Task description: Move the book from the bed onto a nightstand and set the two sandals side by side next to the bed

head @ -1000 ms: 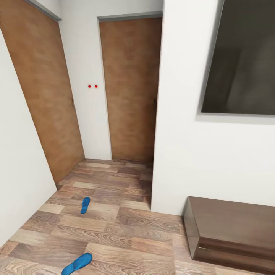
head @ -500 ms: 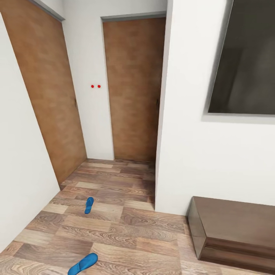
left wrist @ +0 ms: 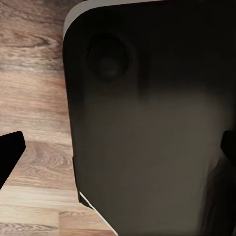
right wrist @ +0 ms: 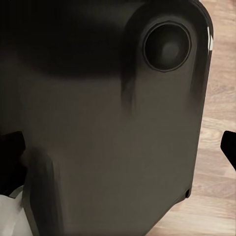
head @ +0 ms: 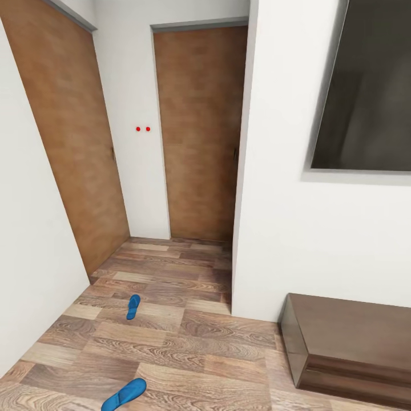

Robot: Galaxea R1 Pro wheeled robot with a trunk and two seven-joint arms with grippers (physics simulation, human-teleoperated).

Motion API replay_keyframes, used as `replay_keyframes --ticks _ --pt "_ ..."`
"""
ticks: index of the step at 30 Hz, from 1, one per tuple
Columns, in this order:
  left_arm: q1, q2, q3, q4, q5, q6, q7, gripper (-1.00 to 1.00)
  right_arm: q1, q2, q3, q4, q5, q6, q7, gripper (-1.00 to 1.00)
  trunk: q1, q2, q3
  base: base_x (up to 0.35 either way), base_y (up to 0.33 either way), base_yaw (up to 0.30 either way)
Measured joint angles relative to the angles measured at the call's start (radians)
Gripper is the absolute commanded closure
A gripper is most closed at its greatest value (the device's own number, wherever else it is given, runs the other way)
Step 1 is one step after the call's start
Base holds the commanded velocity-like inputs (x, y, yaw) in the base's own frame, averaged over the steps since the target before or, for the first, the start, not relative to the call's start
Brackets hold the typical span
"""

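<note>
On the wood floor ahead of me: two blue sandals, seen from my head camera, well apart from each other.
Nearer sandal (head: 127, 393): low in my view toward the left, lying flat and angled, its lower end cut off by the picture's edge.
Farther sandal (head: 133, 306): deeper into the passage, flat on the planks, pointing roughly toward the doors, near the white wall on my left but not touching it.
Floor (head: 188, 337): brown wood-grain planks running from under me into the narrow passage.
Doors: one brown door (head: 200, 131) straight ahead at the end of the passage, another brown door (head: 68, 125) on the left side; both look closed. Two small red dots (head: 142, 129) sit on the white strip of wall between them.
White wall (head: 297, 228): juts out at my right and carries a large dark panel (head: 365, 85) in a grey frame.
Bench (head: 348, 342): long, low, dark brown, standing against the foot of that wall at lower right.
Left gripper (left wrist: 118, 152): in my left wrist camera I see dark fingertips at both side edges, spread wide with nothing between them; beyond them is a big dark rounded body of the robot (left wrist: 152, 123) over the planks.
Right gripper (right wrist: 118, 157): the same in my right wrist camera, fingertips wide apart at the edges, grasping nothing, a dark body panel beyond.
</note>
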Motion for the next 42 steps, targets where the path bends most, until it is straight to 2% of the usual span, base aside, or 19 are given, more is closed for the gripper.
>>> replay_keyframes --ticks 21,42 --pt "0.0 0.007 -0.002 0.002 0.003 0.0 0.0 -1.0 0.0 -0.003 -0.002 -0.001 0.0 0.0 -0.007 -1.0 0.0 0.0 0.0 0.0 0.01 0.0" --pt "0.0 0.008 -0.001 0.002 0.003 -0.001 0.0 -1.0 0.0 -0.006 -0.002 -0.001 0.001 -0.002 -0.01 -1.0 0.0 0.0 0.0 0.0 0.143 0.0"
